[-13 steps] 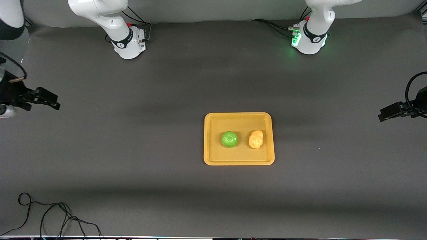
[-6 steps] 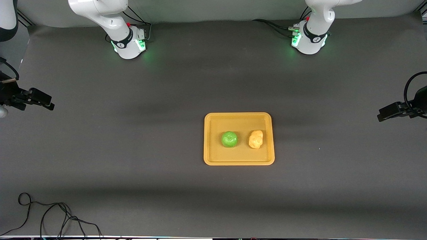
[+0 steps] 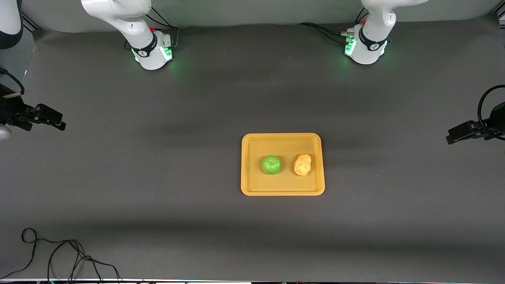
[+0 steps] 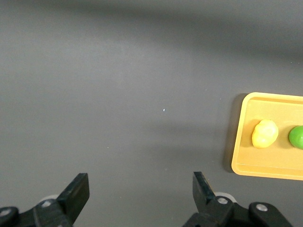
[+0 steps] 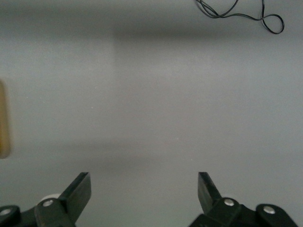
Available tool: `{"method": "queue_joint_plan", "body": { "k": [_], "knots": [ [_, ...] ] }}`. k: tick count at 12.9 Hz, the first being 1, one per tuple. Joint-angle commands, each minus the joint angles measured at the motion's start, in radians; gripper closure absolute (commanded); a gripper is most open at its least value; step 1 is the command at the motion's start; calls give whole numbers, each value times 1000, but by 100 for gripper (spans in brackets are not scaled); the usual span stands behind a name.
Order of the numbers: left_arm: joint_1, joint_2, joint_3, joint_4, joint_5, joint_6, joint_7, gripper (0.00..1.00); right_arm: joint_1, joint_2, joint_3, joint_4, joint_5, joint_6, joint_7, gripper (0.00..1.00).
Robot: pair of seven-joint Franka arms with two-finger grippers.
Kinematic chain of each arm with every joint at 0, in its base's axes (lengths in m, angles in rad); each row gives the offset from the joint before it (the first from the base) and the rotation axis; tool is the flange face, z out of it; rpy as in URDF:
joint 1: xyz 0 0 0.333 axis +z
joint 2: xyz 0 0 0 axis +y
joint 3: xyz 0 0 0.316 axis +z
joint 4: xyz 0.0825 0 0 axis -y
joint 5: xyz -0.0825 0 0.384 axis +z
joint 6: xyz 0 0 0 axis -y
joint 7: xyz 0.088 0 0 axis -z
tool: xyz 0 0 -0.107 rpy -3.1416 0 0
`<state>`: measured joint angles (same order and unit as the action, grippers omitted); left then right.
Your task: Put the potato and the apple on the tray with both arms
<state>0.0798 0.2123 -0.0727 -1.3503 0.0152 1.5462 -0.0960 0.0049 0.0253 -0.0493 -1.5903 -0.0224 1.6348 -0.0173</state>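
Only the right gripper has shifted slightly at the table's edge, both it and the left gripper wide and empty, while apple and potato sit on the tray, seemingly light, the glossy apple likely slippery, best pinched across the middle.

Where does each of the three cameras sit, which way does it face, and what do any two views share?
Front view: high across the table, facing both arm bases; the left gripper and right gripper hang open over the table's ends, away from the tray.
Left wrist view: on the left arm's wrist, looking down over its open fingers at the potato and apple on the tray.
Right wrist view: on the right wrist, over its open fingers, facing bare table and a black cable.
Shared: front and left wrist views both show tray, potato and apple.
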Motion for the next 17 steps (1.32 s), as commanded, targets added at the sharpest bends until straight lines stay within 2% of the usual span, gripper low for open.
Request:
{"method": "queue_joint_plan", "body": {
  "k": [1, 7, 17],
  "knots": [
    [-8, -1, 5, 8, -6, 6, -5, 2, 20, -22, -23, -19, 4, 5, -13, 0],
    [-2, 1, 7, 8, -9, 11, 4, 2, 17, -8, -23, 21, 7, -81, -15, 0],
    [-6, 4, 7, 8, -9, 29, -5, 2, 15, -1, -24, 29, 18, -85, -12, 0]
  ]
}}
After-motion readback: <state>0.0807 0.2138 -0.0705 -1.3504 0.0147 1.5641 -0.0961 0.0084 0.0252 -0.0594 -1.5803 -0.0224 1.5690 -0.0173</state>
